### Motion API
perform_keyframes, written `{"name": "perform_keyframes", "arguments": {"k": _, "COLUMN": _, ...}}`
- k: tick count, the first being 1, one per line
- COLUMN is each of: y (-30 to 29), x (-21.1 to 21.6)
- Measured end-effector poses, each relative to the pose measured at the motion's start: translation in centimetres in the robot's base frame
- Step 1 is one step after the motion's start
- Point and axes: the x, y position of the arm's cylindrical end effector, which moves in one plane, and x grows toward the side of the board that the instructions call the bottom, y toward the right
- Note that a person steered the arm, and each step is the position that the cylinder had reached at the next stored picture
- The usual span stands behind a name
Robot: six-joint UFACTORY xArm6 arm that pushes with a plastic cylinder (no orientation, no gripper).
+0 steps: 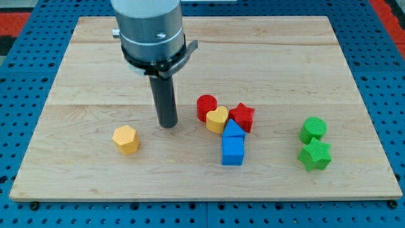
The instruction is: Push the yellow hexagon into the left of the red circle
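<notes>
The yellow hexagon [126, 139] lies on the wooden board [82, 76] at the lower left of the block group. The red circle [206, 106] stands near the middle, touching a yellow heart [217, 119] on its lower right. My tip [168, 125] rests on the board between them, to the upper right of the hexagon and to the left of the red circle, touching neither.
A red star [242, 117] sits right of the yellow heart. A blue triangle [233, 129] and a blue cube [232, 151] lie just below them. A green circle [313, 129] and a green star [314, 156] stand at the right.
</notes>
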Motion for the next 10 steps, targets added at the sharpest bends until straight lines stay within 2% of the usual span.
{"name": "perform_keyframes", "arguments": {"k": 1, "y": 4.2, "x": -3.5}}
{"name": "perform_keyframes", "arguments": {"k": 2, "y": 10.0, "x": -2.0}}
{"name": "perform_keyframes", "arguments": {"k": 3, "y": 13.1, "x": 1.3}}
{"name": "perform_keyframes", "arguments": {"k": 4, "y": 14.0, "x": 0.0}}
{"name": "perform_keyframes", "arguments": {"k": 5, "y": 11.0, "x": -2.6}}
{"name": "perform_keyframes", "arguments": {"k": 6, "y": 4.7, "x": -3.0}}
{"name": "perform_keyframes", "arguments": {"k": 8, "y": -7.7, "x": -1.2}}
{"name": "perform_keyframes", "arguments": {"k": 9, "y": -10.4, "x": 3.7}}
{"name": "perform_keyframes", "arguments": {"k": 10, "y": -8.4, "x": 10.1}}
